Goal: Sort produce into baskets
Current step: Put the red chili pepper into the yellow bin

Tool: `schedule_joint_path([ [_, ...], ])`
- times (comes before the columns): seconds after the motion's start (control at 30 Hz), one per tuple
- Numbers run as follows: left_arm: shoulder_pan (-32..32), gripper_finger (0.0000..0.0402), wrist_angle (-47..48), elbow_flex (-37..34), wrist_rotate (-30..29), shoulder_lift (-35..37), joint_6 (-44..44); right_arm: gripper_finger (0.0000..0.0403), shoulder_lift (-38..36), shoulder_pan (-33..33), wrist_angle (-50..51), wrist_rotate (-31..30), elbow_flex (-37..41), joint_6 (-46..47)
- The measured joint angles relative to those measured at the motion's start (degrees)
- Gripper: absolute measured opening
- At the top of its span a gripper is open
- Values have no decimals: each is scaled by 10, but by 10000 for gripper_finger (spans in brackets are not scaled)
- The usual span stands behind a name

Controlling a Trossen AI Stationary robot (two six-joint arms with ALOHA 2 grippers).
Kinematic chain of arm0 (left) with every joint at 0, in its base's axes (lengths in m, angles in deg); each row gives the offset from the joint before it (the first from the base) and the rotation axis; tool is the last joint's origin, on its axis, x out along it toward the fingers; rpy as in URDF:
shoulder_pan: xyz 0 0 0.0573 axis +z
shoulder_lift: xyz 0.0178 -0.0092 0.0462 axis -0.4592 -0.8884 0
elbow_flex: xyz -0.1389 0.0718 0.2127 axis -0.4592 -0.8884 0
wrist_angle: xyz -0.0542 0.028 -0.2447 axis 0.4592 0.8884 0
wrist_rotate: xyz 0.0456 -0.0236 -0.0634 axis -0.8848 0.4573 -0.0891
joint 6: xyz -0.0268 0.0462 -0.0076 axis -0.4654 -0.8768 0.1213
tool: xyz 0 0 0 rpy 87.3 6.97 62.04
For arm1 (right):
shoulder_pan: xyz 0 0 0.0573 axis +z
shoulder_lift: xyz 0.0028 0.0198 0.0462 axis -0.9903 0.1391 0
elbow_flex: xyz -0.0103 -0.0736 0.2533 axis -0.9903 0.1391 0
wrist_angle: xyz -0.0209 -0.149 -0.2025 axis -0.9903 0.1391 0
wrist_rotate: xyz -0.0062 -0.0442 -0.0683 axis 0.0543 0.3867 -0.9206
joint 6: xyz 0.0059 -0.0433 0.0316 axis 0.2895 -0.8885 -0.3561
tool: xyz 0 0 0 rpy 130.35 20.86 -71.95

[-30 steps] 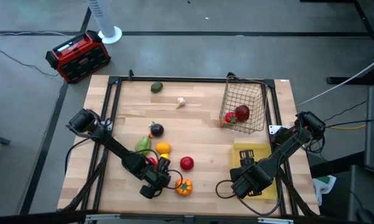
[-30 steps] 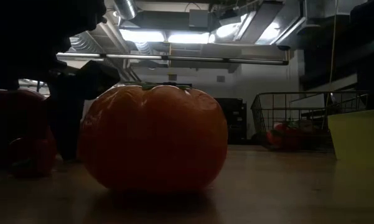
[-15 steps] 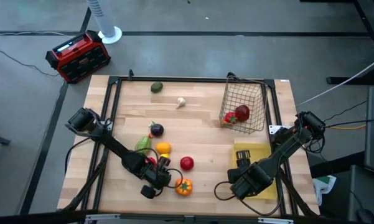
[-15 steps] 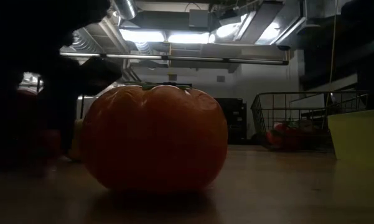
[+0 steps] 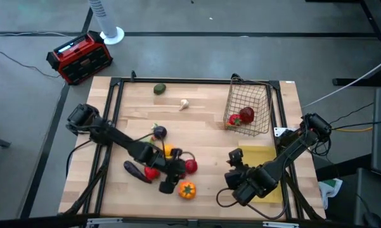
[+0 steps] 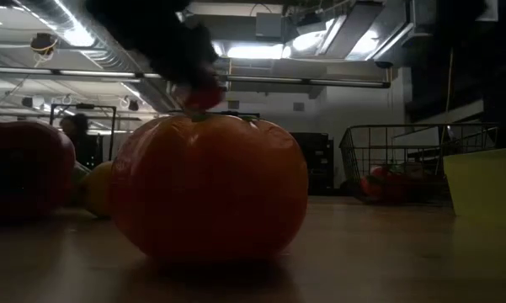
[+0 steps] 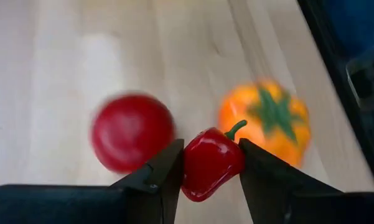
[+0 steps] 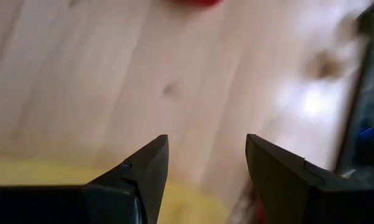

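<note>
left fingers pinching red pepper, right gripper parted over yellow tray

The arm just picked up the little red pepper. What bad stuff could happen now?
The left end effector pinches the red pepper only by its sides, so it might slip out and drop. The red apple and the orange pumpkin lie right below, so a dropped pepper could knock them rolling. The right end effector hangs open near the yellow tray, so the arms might bump.
</note>
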Motion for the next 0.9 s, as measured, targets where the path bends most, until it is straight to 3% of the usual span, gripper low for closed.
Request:
schedule_joint_path([
  [0.2,37,143,-73,1,8,0,31,211,0,-9,-93,-76,0,-128],
  [0.5,63,145,-188,1,11,0,47,211,0,-59,-223,-78,0,-264],
  [0.9,74,146,-220,1,13,0,47,211,0,-94,-320,-34,0,-397],
])
